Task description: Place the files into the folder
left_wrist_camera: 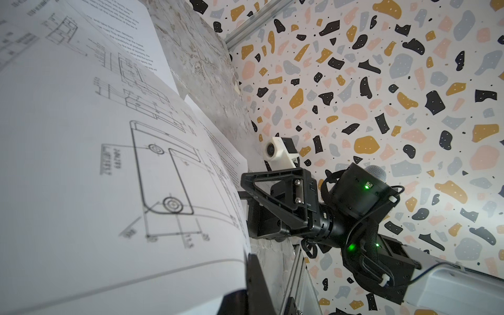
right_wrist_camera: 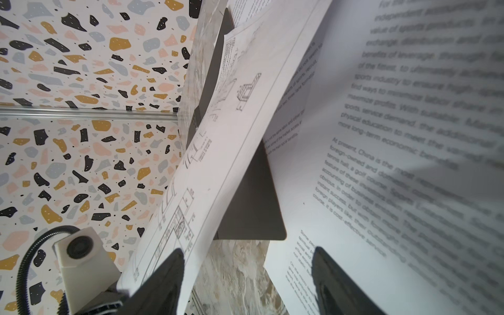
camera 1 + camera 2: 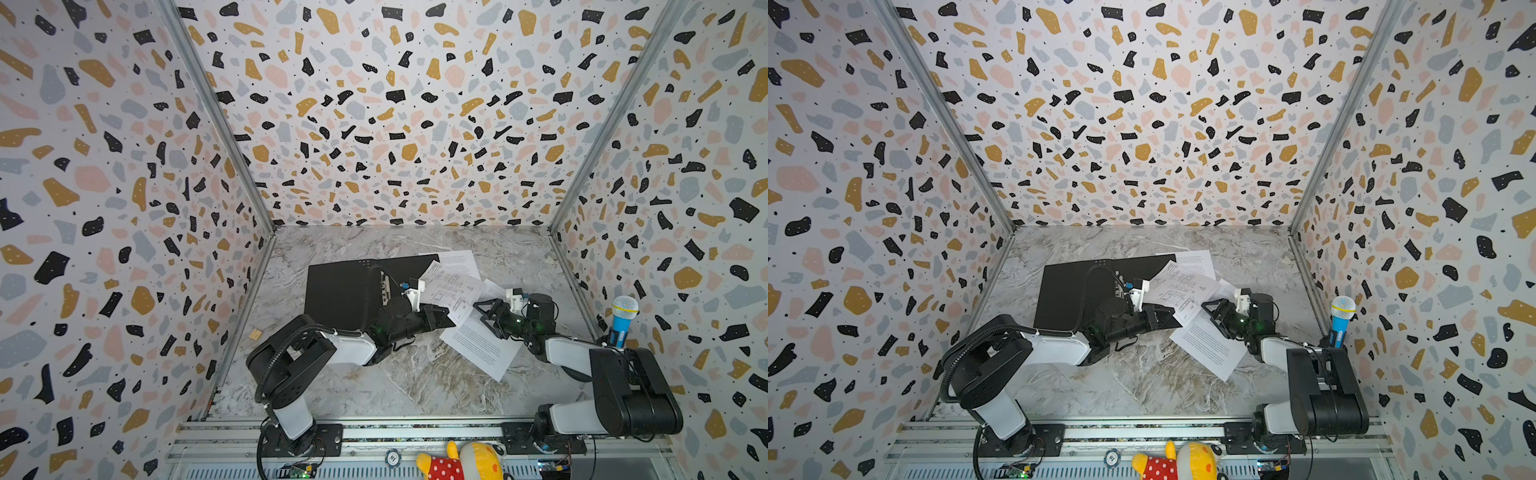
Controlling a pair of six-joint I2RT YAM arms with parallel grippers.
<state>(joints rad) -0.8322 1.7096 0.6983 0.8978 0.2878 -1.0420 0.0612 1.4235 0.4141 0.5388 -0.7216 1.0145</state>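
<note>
Paper is pinched in the left hand (image 3: 441, 314): its fingers are closed on the near edge of the drawing sheet (image 3: 451, 286). The left wrist view shows this sheet rising from the pinch in a soft curve, with the line drawings turned toward the camera. The far part of the same sheet lies over the right half of the folder (image 3: 345, 291).

The right hand (image 3: 480, 314) is just beside the left one, on the other side of that raised edge, and its fingers stand well apart with nothing gripped between them. In the right wrist view, one finger (image 2: 166, 278) is at the lifted edge of the drawing sheet. The other finger (image 2: 335, 281) is above the near text sheet (image 3: 482, 345). I cannot tell if either finger really touches the paper.

The folder lies open and flat on the marble tabletop (image 3: 415, 382), black inside facing up, with the metal clip (image 3: 385, 286) along its middle. The near text sheet lies on the tabletop next to the folder's near right corner and under the right hand. The far text sheet (image 3: 463, 261) is at the folder's far right corner, partly covered by the drawing sheet.

A blue toy microphone (image 3: 623, 320) stands at the right wall, well apart from the papers.
</note>
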